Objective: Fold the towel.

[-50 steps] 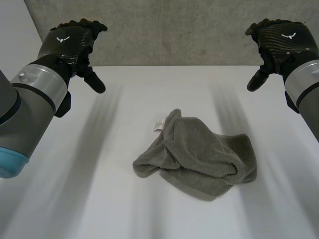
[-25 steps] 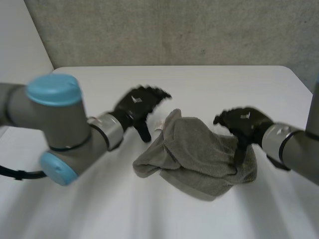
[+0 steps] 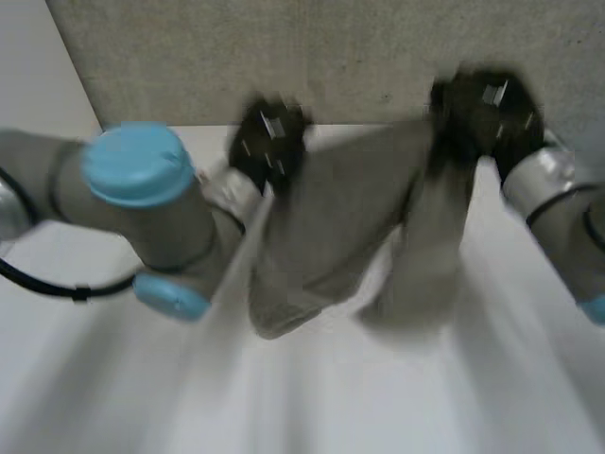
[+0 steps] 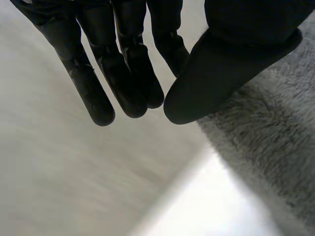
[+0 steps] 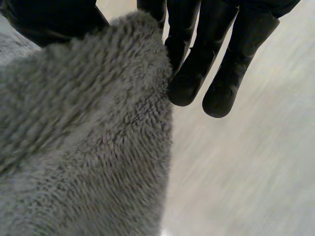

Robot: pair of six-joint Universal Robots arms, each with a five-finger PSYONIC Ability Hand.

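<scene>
Hanging over the white table [image 3: 378, 402] in the middle of the head view, the grey towel [image 3: 331, 222] stretches between both hands. The left hand [image 3: 269, 142], at upper centre-left, pins one top corner under its thumb, its fingers nearly straight. The right hand [image 3: 482, 109], at upper right, pinches the other top corner between thumb and fingers.

right hand [image 5: 197, 44]: fingers pretty much straight, thumb across from them, an edge of the towel pinched in between | towel [image 5: 83, 137]: grey, fluffy terry, hangs away toward 7 o'clock from the fingertips | concrete wall: pale, past the fingertips around 5 o'clock
</scene>
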